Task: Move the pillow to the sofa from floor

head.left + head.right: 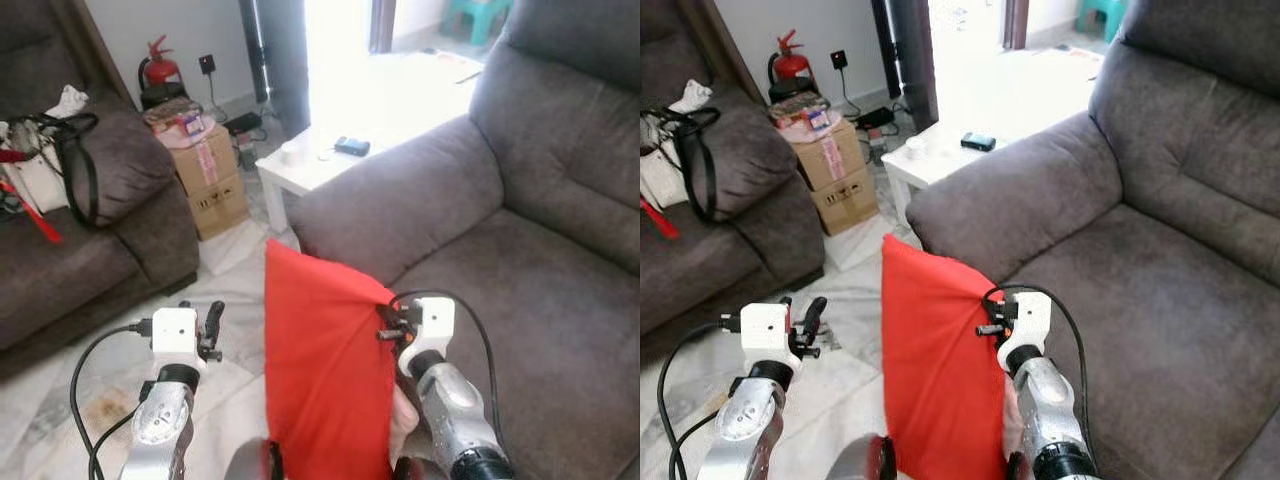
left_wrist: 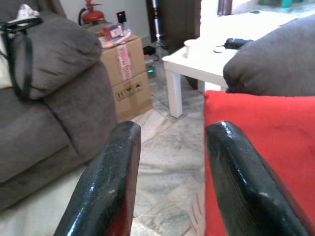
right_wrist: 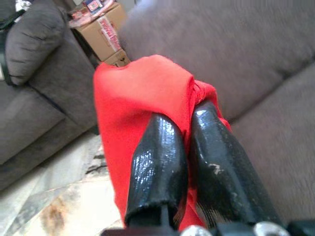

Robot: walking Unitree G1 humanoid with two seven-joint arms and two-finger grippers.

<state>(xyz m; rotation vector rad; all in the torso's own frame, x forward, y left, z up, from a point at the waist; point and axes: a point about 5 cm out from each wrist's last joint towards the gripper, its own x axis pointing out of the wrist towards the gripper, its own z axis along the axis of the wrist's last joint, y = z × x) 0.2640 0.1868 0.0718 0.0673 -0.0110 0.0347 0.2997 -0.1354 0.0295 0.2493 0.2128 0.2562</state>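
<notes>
A red pillow [image 1: 325, 370] hangs upright off the floor, just in front of the big grey sofa [image 1: 520, 300] on my right. My right gripper [image 1: 386, 322] is shut on the pillow's upper right corner. In the right wrist view the red cloth bunches between the fingers [image 3: 157, 152]. To the pillow's left, my left gripper [image 1: 212, 325] is held up open with nothing in it. In the left wrist view its fingers [image 2: 115, 162] stand apart beside the pillow's edge [image 2: 266, 128]. The sofa's seat and armrest lie right behind the pillow.
A second grey sofa [image 1: 120, 200] with a bag [image 1: 40, 165] on it stands at the left. Cardboard boxes [image 1: 210, 175] and a fire extinguisher [image 1: 160, 70] are behind it. A white table [image 1: 330, 160] sits beside the right sofa's armrest. Tiled floor [image 1: 230, 290] lies between.
</notes>
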